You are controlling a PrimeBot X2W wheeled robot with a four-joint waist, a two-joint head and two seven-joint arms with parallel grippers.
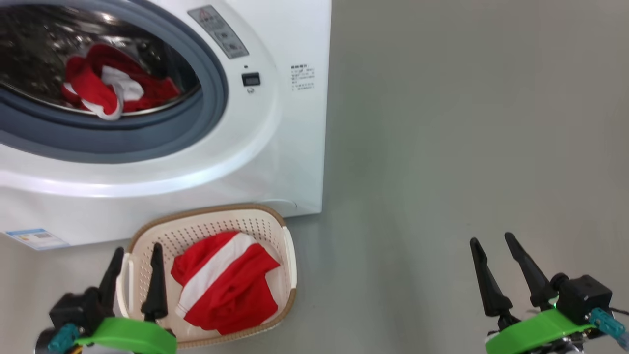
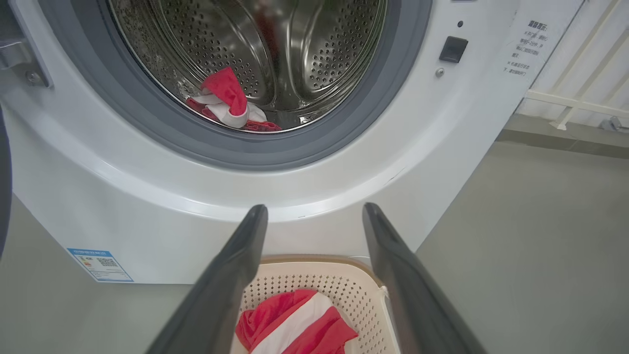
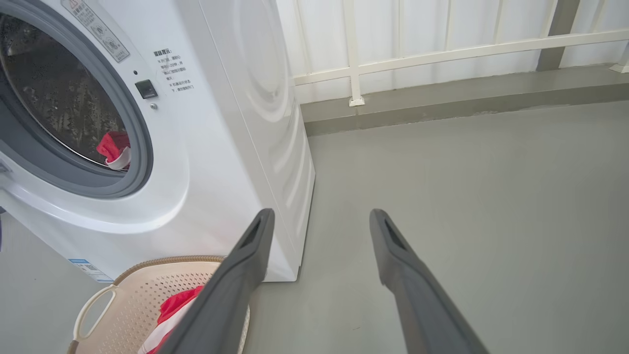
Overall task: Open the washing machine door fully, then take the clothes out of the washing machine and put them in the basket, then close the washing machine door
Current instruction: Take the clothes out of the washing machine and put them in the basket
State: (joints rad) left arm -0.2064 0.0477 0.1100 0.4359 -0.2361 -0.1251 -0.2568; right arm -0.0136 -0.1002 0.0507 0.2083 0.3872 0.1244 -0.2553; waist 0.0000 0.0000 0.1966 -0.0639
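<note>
The white washing machine (image 1: 275,128) has its mouth open; the washing machine door is almost out of view. Red and white clothes (image 1: 105,88) lie at the front of the steel drum (image 2: 314,54). More red and white clothes (image 1: 226,282) are bunched in the cream basket (image 1: 285,246), which stands on the floor against the machine's foot. My left gripper (image 1: 137,247) hovers open over the basket's left end with nothing between its fingers. My right gripper (image 1: 491,237) is open and empty above bare floor, far to the basket's right.
Grey floor (image 1: 467,147) stretches to the right of the machine. A white railing (image 3: 442,49) above a low grey kerb runs behind the machine. A blue label (image 2: 100,264) is stuck on the machine's lower left front.
</note>
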